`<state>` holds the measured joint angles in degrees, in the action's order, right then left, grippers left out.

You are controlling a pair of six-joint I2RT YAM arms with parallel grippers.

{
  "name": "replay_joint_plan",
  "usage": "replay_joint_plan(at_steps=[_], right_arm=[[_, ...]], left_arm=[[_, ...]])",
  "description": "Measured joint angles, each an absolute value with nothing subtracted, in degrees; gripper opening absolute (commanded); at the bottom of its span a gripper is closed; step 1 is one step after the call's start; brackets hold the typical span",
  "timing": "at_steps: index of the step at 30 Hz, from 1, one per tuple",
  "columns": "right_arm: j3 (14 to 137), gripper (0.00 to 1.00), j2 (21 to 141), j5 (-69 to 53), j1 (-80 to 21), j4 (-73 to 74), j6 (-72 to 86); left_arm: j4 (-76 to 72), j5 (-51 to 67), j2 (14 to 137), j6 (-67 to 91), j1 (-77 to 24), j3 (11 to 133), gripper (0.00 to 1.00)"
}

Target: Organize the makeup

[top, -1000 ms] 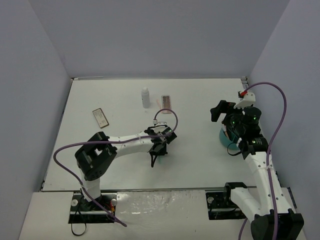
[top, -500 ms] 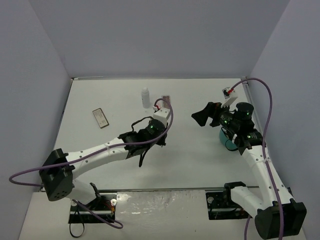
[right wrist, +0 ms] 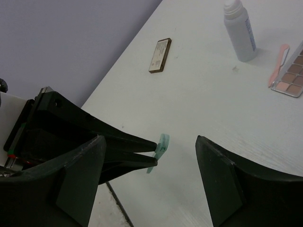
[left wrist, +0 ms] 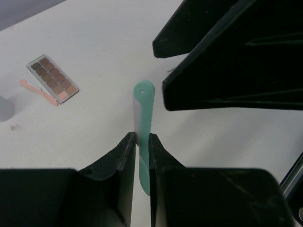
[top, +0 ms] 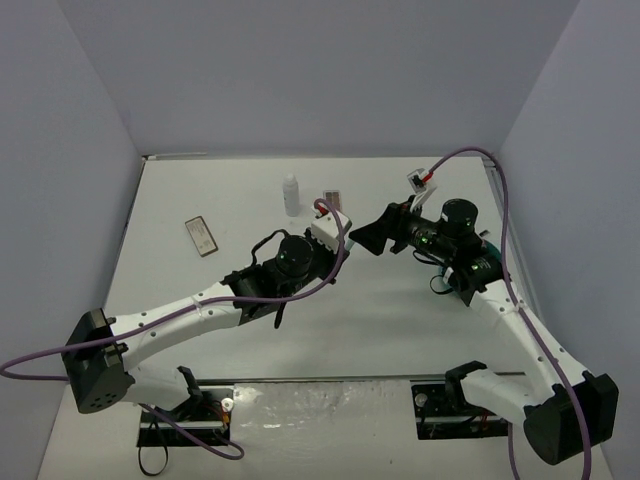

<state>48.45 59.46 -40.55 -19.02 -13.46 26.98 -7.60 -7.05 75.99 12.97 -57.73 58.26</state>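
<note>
Both arms are reaching farther toward the frame's centre than a second ago. The left gripper (left wrist: 140,138) is pinching the teal stick (left wrist: 143,101) mid-frame, while the right gripper (top: 372,236) is gaping wide just opposite; a palette (left wrist: 52,79) is lying upper left.

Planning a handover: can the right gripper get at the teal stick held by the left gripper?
Probably yes. The right gripper is open, facing the teal stick, whose free end juts beyond the left gripper; nothing sits between.

Robot lab booth — white table (top: 400,325), plain lilac walls (top: 300,80) around it
</note>
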Motion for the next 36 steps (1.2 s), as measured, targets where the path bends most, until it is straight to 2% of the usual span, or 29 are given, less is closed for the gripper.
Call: replay_joint_plan(at_steps=[16,18,22,23,26,32,35,36], right_arm=[[48.4,0.38,62.4,-37.1,-22.3,-13.9,27.9],[48.4,0.29,62.8,-36.9,-22.7,-13.9,27.8],[48.5,0.03,63.0,-36.7,-23.2,-14.1,27.7],[48.5,0.00,63.0,-36.9,-23.3,-14.2,27.8],[48.6,0.00,62.8,-36.7,-23.8,-14.3,27.5],[48.8,0.00,61.3,-32.2,-23.8,-11.7,24.7],[49.0,0.00,60.2,-27.0,-23.5,-9.2,22.3],[49.1,0.00,59.7,-24.7,-23.3,-8.1,21.3]], left_arm=[[-11.6,-5.8,74.6,10.7,-57.8,58.3,0.00],[-11.9,-5.8,74.6,10.7,-57.8,58.3,0.00],[-12.2,-5.8,74.6,10.7,-57.8,58.3,0.00],[-12.2,-5.8,74.6,10.7,-57.8,58.3,0.01],[-12.1,-6.0,74.6,10.7,-57.8,58.2,0.14],[-11.2,-7.1,74.6,11.9,-58.0,58.2,0.77],[-9.2,-8.9,74.6,12.7,-58.0,58.2,0.96],[-8.3,-9.7,74.6,13.1,-58.0,58.2,0.97]])
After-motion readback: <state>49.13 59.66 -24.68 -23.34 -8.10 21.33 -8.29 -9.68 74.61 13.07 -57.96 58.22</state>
